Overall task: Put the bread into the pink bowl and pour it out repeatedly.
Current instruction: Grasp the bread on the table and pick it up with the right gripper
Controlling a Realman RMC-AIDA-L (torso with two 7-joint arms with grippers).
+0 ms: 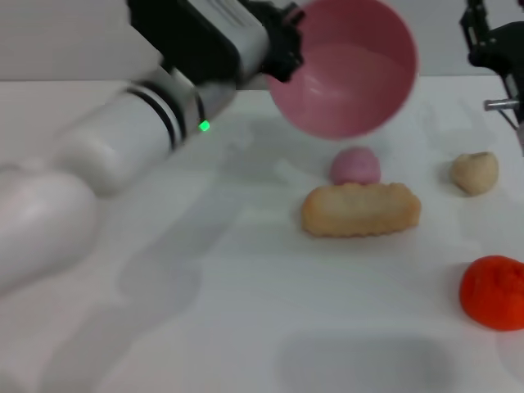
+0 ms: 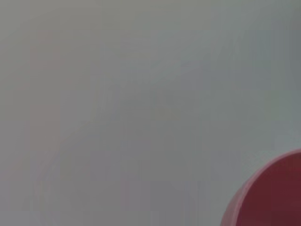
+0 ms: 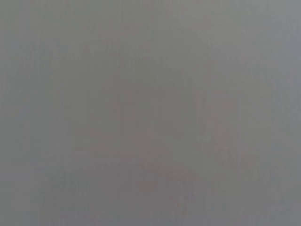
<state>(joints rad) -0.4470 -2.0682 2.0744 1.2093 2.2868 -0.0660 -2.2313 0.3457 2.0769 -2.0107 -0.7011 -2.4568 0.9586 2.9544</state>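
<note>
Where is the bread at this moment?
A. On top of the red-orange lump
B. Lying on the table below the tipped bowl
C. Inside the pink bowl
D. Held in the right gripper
B: the bread lies flat on the table, while the left gripper holds the pink bowl tilted and empty above it.

No text, label, brand, number or sign can be read in any of the views.
</note>
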